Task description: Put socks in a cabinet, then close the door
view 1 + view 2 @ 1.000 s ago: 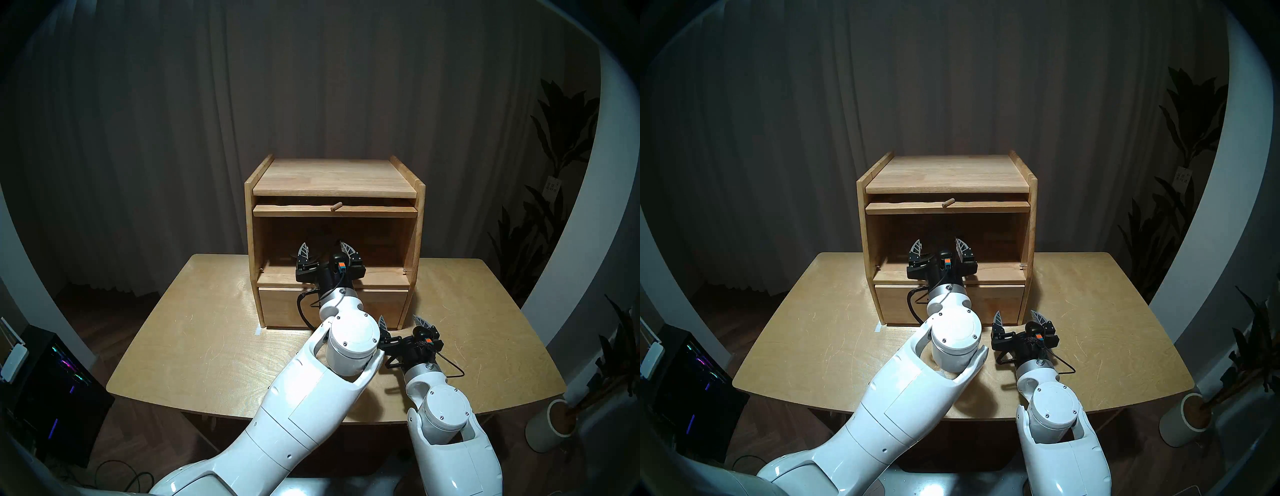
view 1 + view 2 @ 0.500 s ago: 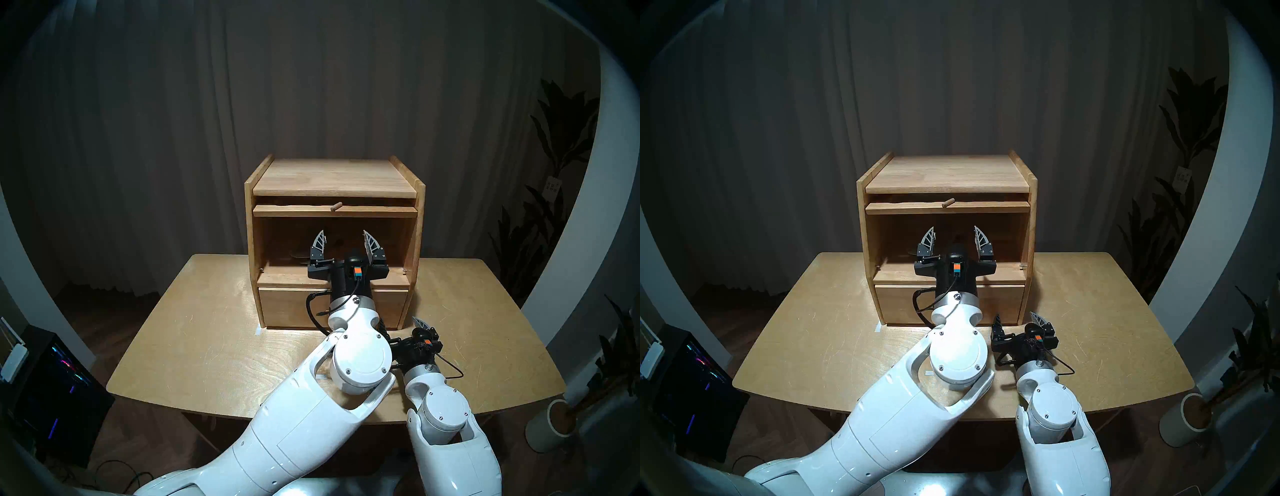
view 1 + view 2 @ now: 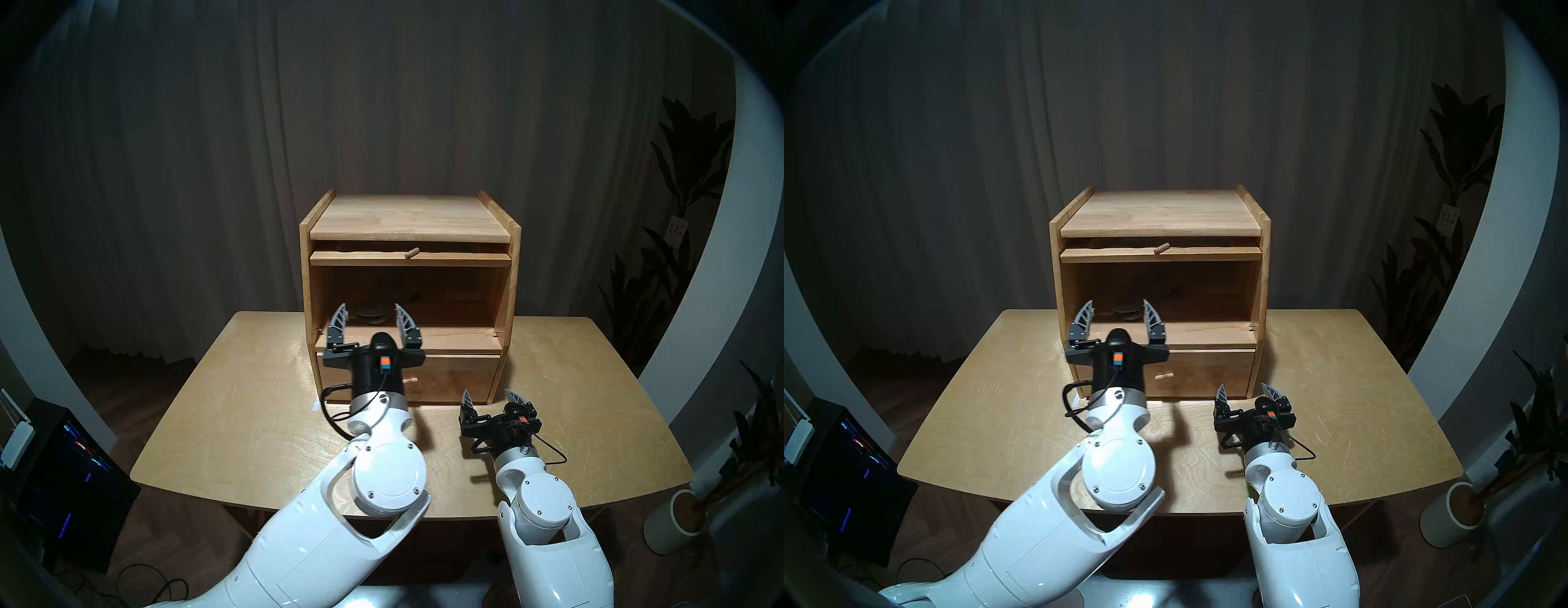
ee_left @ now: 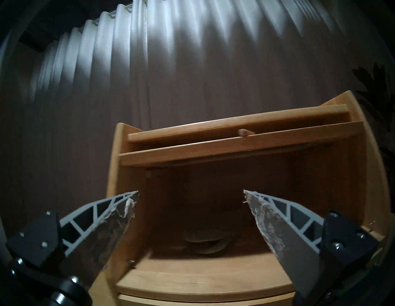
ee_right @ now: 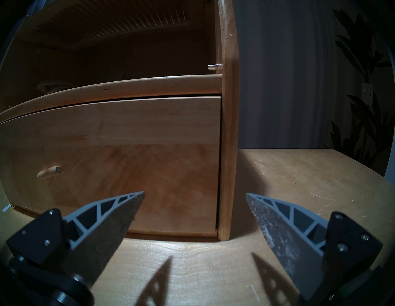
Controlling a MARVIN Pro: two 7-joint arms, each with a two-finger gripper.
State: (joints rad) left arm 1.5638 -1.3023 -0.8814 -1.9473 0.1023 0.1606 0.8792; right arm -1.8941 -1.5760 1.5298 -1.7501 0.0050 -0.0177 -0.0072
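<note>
With the socks (image 4: 206, 245) lying deep inside the cabinet (image 3: 409, 216), my left claw (image 3: 370, 317) hangs wide and empty at its mouth; the right claw (image 3: 492, 395) is wide too. Next, I judge: pull the door (image 3: 409, 258) down by its peg.

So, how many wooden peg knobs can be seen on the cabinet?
2. One peg knob sticks out of the door panel lying flat under the cabinet top. The other knob is on the lower drawer front, just right of the left gripper.
</note>
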